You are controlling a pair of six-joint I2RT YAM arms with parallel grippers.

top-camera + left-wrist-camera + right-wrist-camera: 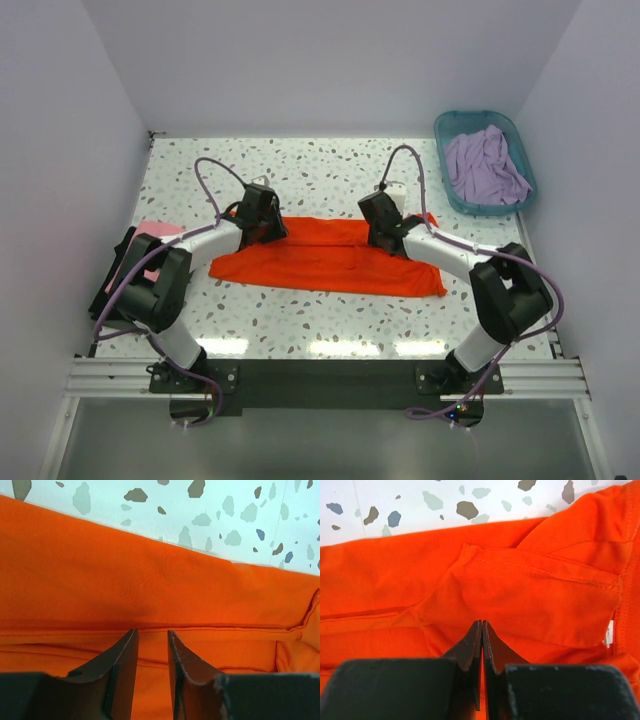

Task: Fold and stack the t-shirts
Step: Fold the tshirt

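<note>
Closest to my right wrist camera are the two dark fingers of my right gripper (481, 625), closed tip to tip a little above the orange t-shirt (520, 590), just below a stitched hem. No layer of cloth is caught between them, though I judge a pinch at this end is the point of being here. My left gripper (152, 631) hangs over the shirt's other end, released, its jaws parted with bare orange cloth showing in the gap and the tips near a folded edge. It is lined up to bite but holds nothing.

From above, the shirt lies as a long band across the middle of the bench (300, 170), already doubled lengthwise, with one of my arms at each end. That spacing suits lifting both ends together for the next fold. The pink t-shirt (155, 232) sits at the left edge on what looks like the black t-shirt (105, 292), partly hidden by my left arm; I take that for the stack. The lavender t-shirt (485, 165) lies crumpled in the teal basket (485, 210) at far right, not yet folded.
</note>
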